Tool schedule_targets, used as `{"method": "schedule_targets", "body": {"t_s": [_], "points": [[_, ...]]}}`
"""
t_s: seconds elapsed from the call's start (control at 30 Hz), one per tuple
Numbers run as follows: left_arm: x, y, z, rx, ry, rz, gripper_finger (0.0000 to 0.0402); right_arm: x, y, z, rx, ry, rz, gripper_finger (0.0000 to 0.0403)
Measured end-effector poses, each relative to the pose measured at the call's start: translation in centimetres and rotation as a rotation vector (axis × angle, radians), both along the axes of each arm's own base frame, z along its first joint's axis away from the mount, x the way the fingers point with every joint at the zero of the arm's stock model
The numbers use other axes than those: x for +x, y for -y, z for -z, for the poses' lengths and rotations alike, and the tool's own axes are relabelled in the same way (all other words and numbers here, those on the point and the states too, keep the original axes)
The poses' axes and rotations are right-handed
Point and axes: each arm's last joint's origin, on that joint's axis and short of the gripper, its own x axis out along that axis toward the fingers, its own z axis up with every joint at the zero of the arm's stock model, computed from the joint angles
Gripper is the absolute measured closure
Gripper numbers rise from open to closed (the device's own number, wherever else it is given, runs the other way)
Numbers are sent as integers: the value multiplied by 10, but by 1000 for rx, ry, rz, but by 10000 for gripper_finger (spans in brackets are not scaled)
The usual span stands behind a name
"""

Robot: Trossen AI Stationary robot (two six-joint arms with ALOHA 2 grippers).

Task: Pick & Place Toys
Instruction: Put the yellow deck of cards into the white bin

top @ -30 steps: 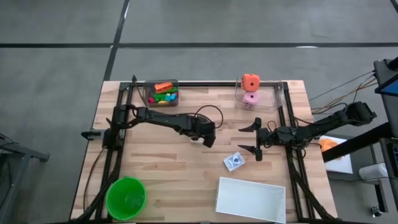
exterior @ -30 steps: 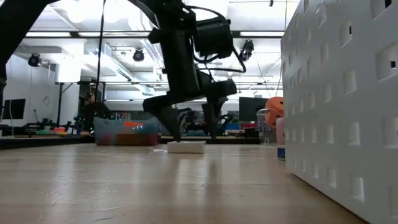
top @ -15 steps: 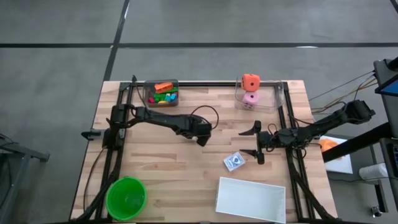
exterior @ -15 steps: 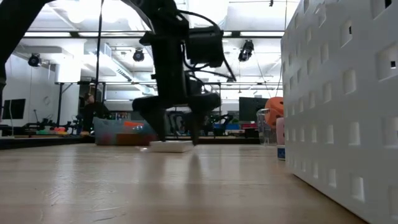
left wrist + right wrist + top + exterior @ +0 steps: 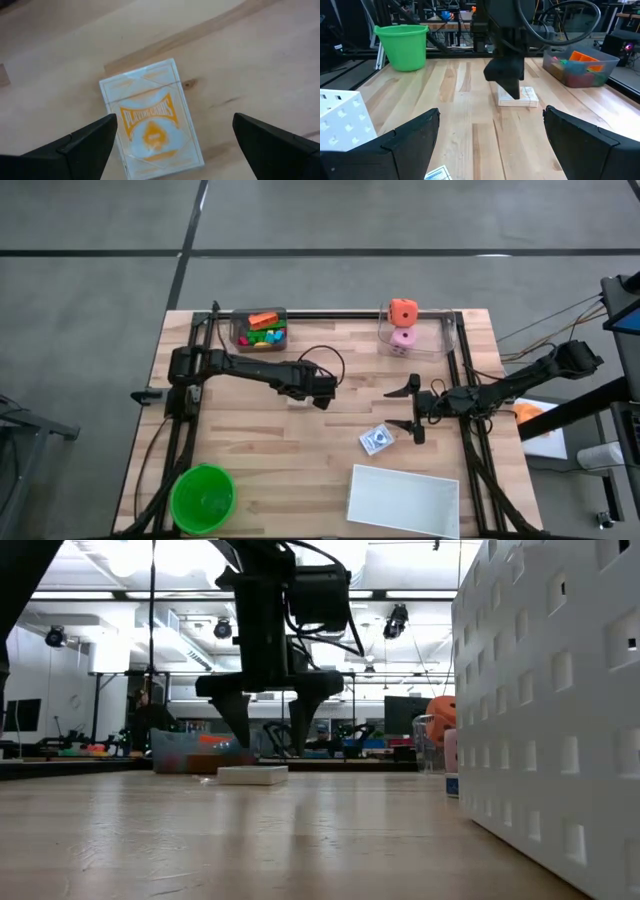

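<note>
An orange-and-white playing-card deck (image 5: 150,120) lies flat on the wooden table, also in the low view (image 5: 252,775). My left gripper (image 5: 322,391) hangs open just above it, one finger on either side (image 5: 270,745), clear of it. My right gripper (image 5: 412,408) is open and empty toward the table's right, near a blue card deck (image 5: 376,439) lying flat. A clear bin (image 5: 261,330) at the far left holds small colourful pieces. Another clear bin (image 5: 413,337) at the far right holds an orange cube (image 5: 403,311) and a pink die (image 5: 403,337).
A round green bowl (image 5: 203,498) stands at the near left corner. A white rectangular tray (image 5: 403,500) lies at the near right. Black frame rails (image 5: 185,380) run along the table's left and right sides. Bare wood lies between the two arms.
My left gripper has gone toward the table's left and a little toward the far edge, and has risen slightly. The orange card deck has slid along the table toward the left with it and still lies flat.
</note>
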Motion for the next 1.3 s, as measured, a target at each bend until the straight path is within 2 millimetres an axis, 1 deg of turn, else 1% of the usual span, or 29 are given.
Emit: {"method": "schedule_targets", "body": {"t_s": [0.07, 0.13, 0.43, 0.67, 0.87, 0.97, 1.17, 1.3], "points": [[0, 0, 0, 0, 1, -2, 2, 0, 0, 0, 0, 1, 0, 50], [-1, 0, 5, 0, -1, -7, 2, 0, 0, 0, 0, 0, 0, 50], [-15, 0, 25, -5, -52, -61, 2, 0, -2, 0, -1, -3, -13, 50], [-14, 0, 42, -37, 53, -62, 2, -1, -2, 0, -1, -2, -15, 50], [-20, -3, 48, -47, 47, -59, 4, 0, -2, 0, -1, -2, -14, 50], [-22, -3, 49, -47, 36, -43, 21, 0, -2, 0, -1, -2, -12, 50], [-22, -5, 49, -43, 16, 8, 95, -1, -1, 1, -7, -9, 16, 50], [-22, -5, 50, -41, -1, 61, 96, 0, -1, 2, -11, -13, 34, 50]]}}
